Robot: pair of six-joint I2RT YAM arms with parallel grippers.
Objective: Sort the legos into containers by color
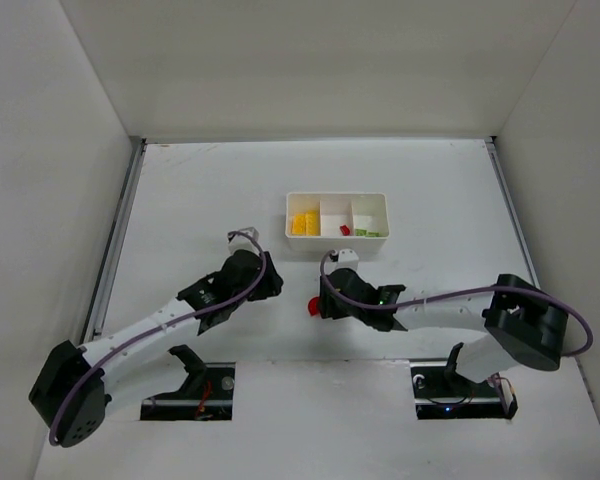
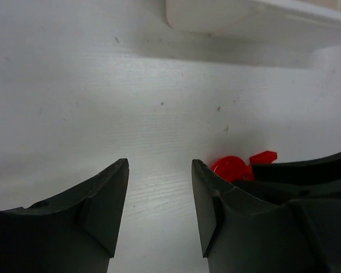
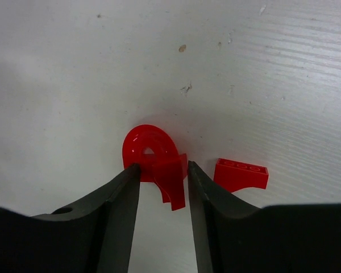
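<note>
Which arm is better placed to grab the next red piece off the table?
Right: the right fingers sit either side of a red wedge beside the red half-disc. The left fingers hang apart over bare table, those pieces off to one side.

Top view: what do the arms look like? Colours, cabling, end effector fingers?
The left arm and right arm both have white links, black joint housings and a purple cable running alongside. The left end effector and right end effector have matte black wedge-shaped fingers.
</note>
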